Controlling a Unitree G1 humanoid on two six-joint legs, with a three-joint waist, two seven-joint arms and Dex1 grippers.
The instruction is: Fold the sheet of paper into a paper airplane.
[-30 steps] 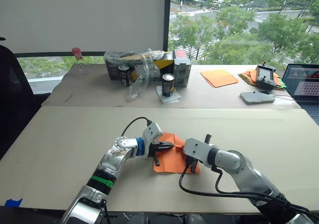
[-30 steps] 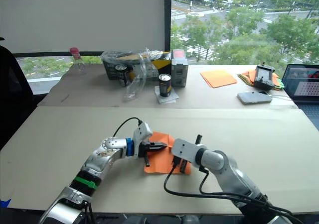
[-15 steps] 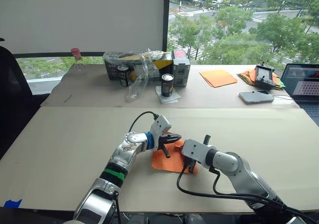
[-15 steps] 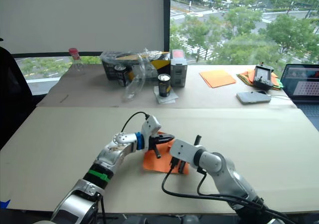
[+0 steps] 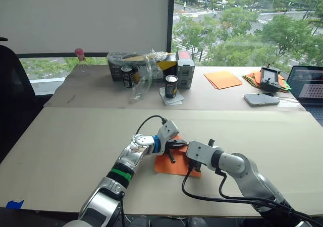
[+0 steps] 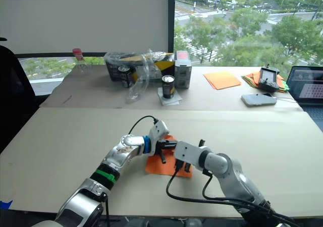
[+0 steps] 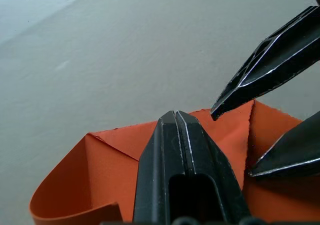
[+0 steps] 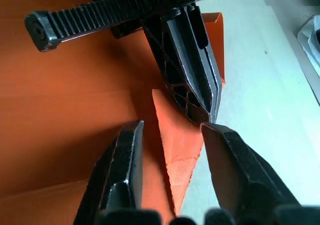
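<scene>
Eye views: we see the sheet of paper (image 5: 174, 162) partly folded on the near table (image 5: 65, 141), both arms converging on it. Left wrist view: our left gripper (image 7: 186, 119) has its fingers pressed together at the tips, over a raised orange flap; whether they pinch paper, we cannot tell. Right wrist view: our right gripper (image 8: 171, 128) is parted, straddling a pointed flap, not clamping.

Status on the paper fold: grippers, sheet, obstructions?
Left gripper shut, tip on the creased bright orange sheet of paper. Right gripper open, straddling a raised flap. Sheet partly folded on the table. Nothing obstructing.
</scene>
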